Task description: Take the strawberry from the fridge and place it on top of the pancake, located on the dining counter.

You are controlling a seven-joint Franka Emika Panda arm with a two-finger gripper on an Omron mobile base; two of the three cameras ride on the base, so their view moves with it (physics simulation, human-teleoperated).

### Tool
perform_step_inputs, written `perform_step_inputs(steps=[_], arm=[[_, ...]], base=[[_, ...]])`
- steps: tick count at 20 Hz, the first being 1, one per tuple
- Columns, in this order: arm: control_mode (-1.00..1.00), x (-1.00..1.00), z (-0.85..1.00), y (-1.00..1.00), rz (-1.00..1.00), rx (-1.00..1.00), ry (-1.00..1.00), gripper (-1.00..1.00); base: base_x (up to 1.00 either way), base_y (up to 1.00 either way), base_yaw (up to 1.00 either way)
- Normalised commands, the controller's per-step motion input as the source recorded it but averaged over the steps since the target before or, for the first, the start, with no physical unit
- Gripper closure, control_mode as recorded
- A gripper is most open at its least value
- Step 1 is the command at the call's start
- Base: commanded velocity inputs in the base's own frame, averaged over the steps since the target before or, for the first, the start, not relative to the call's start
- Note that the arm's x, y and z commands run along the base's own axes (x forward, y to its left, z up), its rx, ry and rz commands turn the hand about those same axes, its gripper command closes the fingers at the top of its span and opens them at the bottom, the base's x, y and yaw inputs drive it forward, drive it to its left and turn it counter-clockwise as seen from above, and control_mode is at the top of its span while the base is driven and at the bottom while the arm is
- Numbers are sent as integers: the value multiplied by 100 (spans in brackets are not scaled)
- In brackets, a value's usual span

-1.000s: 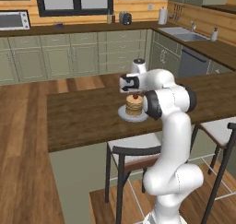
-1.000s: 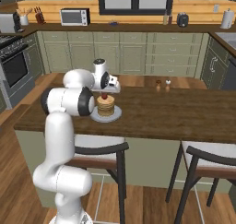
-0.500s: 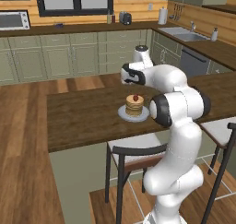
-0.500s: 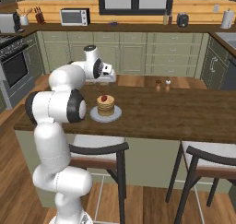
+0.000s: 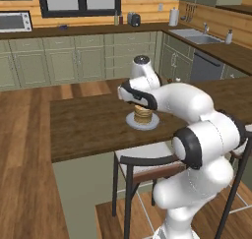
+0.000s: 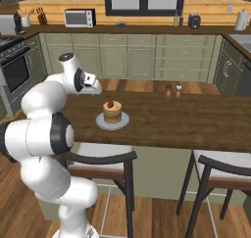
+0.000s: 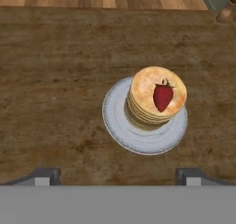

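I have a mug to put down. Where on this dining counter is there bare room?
The dining counter lies bare right of the plate, up to two small shakers at the far edge. Crowded spot: the pancake with the strawberry, beside the open gripper.

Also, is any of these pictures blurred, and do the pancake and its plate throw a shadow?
Hand view: sharp; the strawberry and the wood grain of the dining counter read clearly, and a soft shadow falls under the pancake on the plate. Both base views: slightly soft, even lighting, no glare.
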Motion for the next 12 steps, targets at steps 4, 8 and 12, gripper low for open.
perform_step_inputs(steps=[4, 8, 12], arm=[[-100, -100, -3, 39, -4, -3, -3, -100], [-100, -100, 0, 0, -14, 3, 2, -100], [-100, -100, 0, 0, -13, 0, 0, -100]], base=[[0, 0, 0], [0, 0, 0], [0, 0, 0]])
